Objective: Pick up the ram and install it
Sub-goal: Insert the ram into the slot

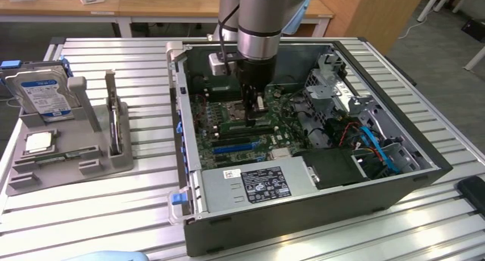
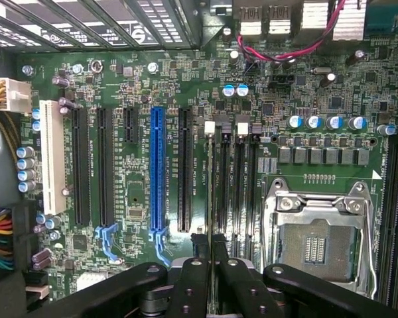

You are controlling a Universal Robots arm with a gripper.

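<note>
closed fingers [image 2: 196, 281] over green motherboard [image 2: 136, 192]

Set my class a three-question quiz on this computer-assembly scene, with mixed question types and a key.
1. True or false: the hard drive stands in the holder.
2. The gripper hangs over: A the holder, B the motherboard, C the hard drive.
3. Where does the ram lie?
Key: 1 true; 2 B; 3 between the gripper's fingers.

Fingers [image 2: 194, 281] hang over motherboard [image 2: 139, 199] inside the case [image 1: 303, 215], holder [image 1: 68, 159] at the exterior view's left.
</note>
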